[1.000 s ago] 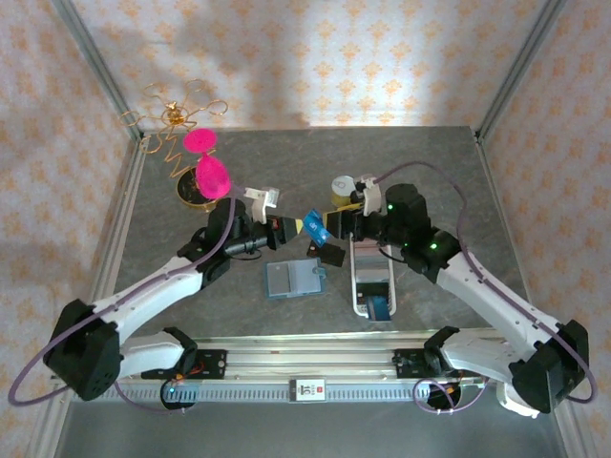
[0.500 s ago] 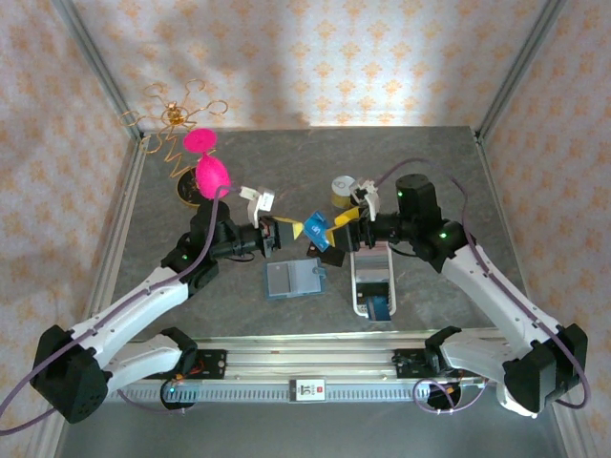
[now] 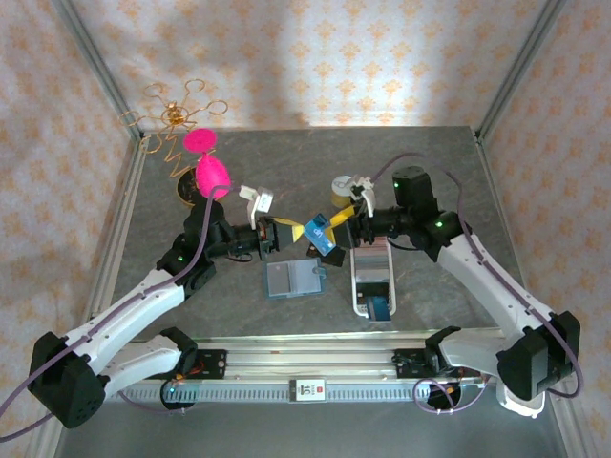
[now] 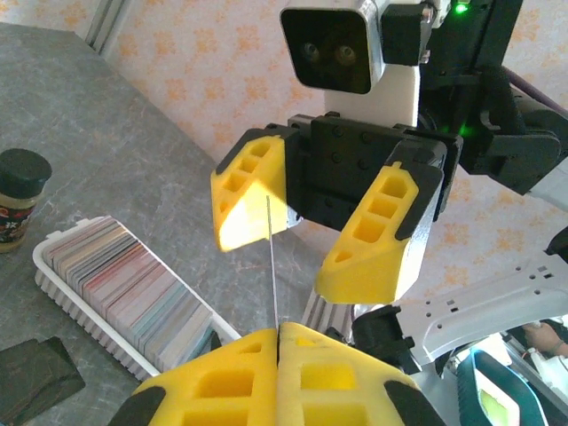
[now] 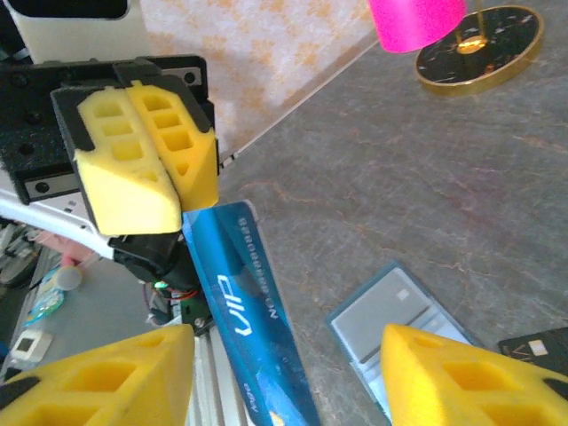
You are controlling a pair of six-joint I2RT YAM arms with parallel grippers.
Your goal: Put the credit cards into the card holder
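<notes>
The speckled grey stone-look table (image 3: 430, 153) bears a ribbed white tray (image 3: 372, 281) under the right pincer (image 3: 346, 218). The flat teal card holder (image 3: 294, 279) lies open below both pincers. The left pincer (image 3: 279, 232) is clamped on a glossy blue card (image 5: 244, 302). The right pincer's yellow honeycombed jaws gape around the card's free end.

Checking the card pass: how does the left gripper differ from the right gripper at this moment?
The left gripper has its fingers pressed together, pinching the blue card by one end. The right gripper has its fingers spread, with a gap on either side of that card. So the left gripper holds the card, while the right gripper only straddles it. Both have yellow fingers and point at each other.
</notes>
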